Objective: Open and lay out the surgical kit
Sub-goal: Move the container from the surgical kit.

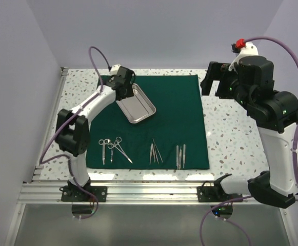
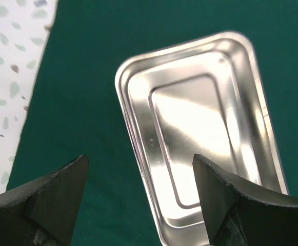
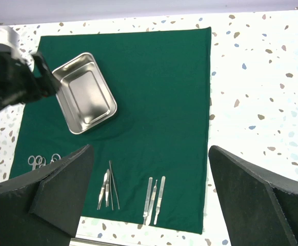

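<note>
The dark green drape lies spread flat on the table. The steel tray sits empty on its far left part, turned at an angle. My left gripper is open and empty just over the tray's far-left end. In the left wrist view the tray has its near rim between the fingers. Scissors and forceps, tweezers and thin steel handles lie in a row near the drape's front edge. My right gripper is raised high at the right, open and empty.
Speckled white tabletop borders the drape on the right and back. A metal rail runs along the near edge. White walls close in the left and the back. The right wrist view shows the tray, the tweezers and the left arm.
</note>
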{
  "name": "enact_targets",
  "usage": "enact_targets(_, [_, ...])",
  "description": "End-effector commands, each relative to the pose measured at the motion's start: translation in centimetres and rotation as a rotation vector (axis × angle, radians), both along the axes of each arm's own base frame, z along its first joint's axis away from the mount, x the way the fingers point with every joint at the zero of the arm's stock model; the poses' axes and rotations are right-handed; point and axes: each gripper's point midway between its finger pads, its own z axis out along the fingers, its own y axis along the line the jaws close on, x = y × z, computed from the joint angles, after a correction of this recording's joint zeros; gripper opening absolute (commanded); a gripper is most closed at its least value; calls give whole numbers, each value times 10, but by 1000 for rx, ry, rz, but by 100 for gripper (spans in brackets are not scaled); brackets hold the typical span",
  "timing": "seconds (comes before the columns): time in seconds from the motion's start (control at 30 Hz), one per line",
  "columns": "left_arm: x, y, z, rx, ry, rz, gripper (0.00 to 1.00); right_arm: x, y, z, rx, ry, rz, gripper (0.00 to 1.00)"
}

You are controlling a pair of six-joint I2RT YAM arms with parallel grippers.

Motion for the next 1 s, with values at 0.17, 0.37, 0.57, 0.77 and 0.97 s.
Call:
enact_targets(0.17, [2,-10,-50,43,159,-43,86,-11,-23,14,-76,-13,-59,99])
enact_targets(0.37, [-6,-2,-94,-31,237,-2,77,-20,-34,19,-71,-47,-92,99])
enact_targets(0.57, [-20,-8,-151,-137,362,70,31,-22,-37,25,-38,-93,-109,99])
enact_targets(0.77, [-20,-9,-174,-160,403,172,18,-21,-37,22,-41,-89,-117,99])
enact_targets(0.97, [-14,-1,-162,-260,352,373,0,-24,-41,19,-42,-90,-124,99])
